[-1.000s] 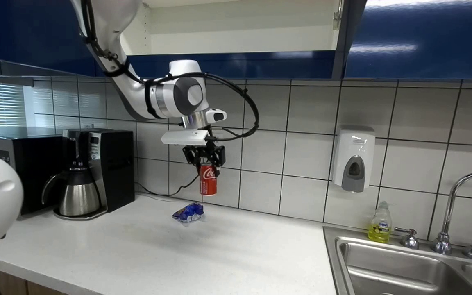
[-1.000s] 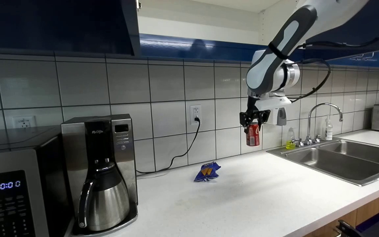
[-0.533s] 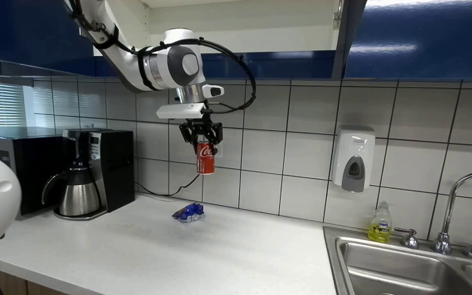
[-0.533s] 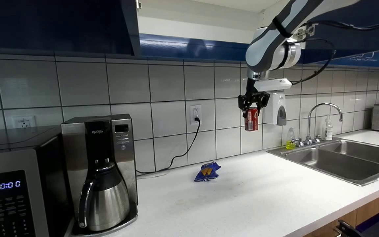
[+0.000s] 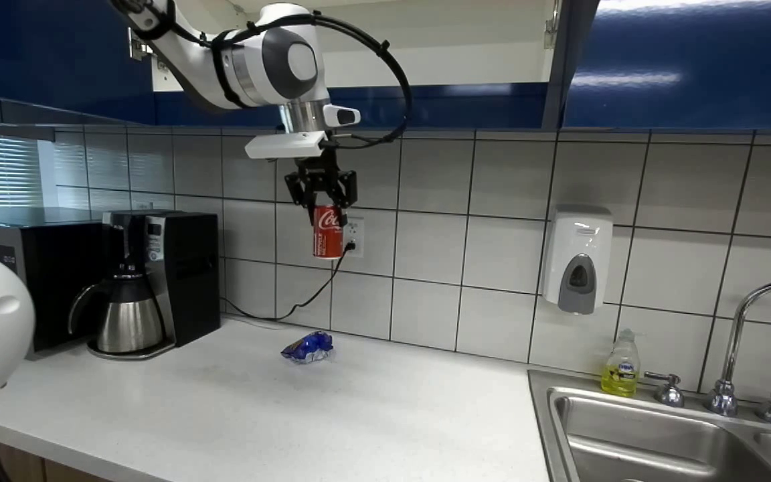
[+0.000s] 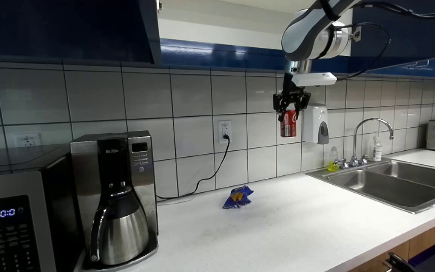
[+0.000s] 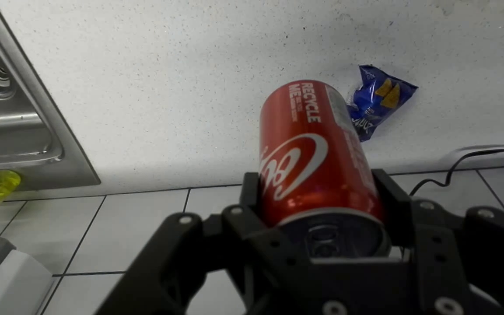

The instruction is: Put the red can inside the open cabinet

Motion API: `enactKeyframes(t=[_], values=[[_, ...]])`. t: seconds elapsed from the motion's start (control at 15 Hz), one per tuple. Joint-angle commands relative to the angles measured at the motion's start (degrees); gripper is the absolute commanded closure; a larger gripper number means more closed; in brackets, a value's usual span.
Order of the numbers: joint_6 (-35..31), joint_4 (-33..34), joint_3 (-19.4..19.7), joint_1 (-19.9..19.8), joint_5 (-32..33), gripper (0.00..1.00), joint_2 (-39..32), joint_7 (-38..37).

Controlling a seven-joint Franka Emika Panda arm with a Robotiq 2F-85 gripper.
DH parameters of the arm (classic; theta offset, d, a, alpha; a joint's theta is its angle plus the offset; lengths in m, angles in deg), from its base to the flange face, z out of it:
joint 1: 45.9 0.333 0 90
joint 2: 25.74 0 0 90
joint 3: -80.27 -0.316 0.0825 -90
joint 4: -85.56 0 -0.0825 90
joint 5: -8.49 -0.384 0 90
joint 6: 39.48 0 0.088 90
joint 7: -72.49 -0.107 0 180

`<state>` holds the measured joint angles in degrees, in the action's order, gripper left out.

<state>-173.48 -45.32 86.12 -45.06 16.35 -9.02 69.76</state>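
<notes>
Wrist view: the fingers (image 7: pixel 394 203) pinch the red can (image 7: pixel 315 164) by its upper end, base hanging free below them — presumably for standing it upright. Above the fingers, in both exterior views, is the open cabinet (image 5: pixel 452 60) — lifting seems needed.

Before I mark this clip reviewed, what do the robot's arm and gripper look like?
The rounded white robot arm has grey cover panels, a silver metal collar, black straps, a looping black cable and a rectangular white block. The black two-fingered gripper has angular jointed links and pale round screw heads. I can read no lettering on either.
</notes>
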Motion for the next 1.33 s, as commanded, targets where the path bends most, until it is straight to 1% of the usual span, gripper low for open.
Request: enactKeyframes(t=[0.0,0.53,1.27], values=[[4.8,3.0,-2.0,-1.5,-1.0,0.61,2.2,0.2],[10.4,7.6,-2.7,-1.4,-1.1,0.61,4.4,-0.1],[18.7,13.2,-2.9,-1.4,-3.3,0.61,8.0,-0.1]])
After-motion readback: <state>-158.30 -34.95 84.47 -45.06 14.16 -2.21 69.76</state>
